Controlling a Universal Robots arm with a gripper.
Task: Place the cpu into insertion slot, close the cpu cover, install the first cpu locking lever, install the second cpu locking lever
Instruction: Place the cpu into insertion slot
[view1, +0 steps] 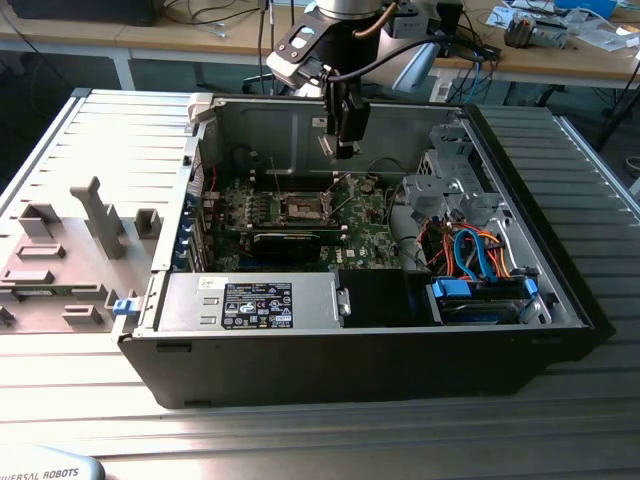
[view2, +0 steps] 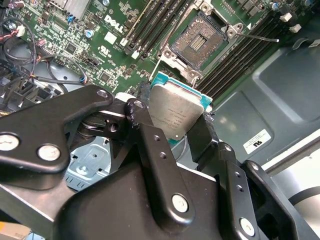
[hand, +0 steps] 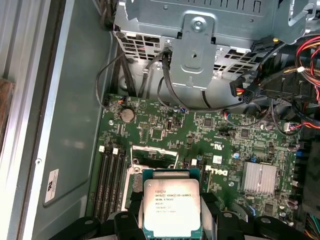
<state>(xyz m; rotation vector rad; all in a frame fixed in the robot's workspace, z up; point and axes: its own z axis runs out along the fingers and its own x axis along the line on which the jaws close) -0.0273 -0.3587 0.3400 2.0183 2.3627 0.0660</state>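
My gripper (view1: 345, 148) hangs inside the open computer case, above the green motherboard (view1: 365, 225), shut on the cpu (view2: 175, 112). The chip's silver-grey top shows in both wrist views, clamped at two opposite edges between black fingers (hand: 126, 220). The cpu (hand: 171, 207) is held in the air, apart from the board. The insertion slot (view2: 199, 42) lies bare, its dark centre exposed, and it also shows in the exterior view (view1: 303, 207). The cpu cover (view2: 175, 67) stands raised at the socket's edge. A thin wire lever (view2: 260, 36) sticks out beside the socket.
Long memory slots (view2: 150, 27) flank the socket. A black card (view1: 290, 240) lies in front of it, and the silver power supply (view1: 265, 300) sits nearer still. The metal drive cage (hand: 200, 35) and bundled cables (view1: 480, 255) crowd the exterior view's right. Grey fixtures (view1: 95, 215) stand outside the case.
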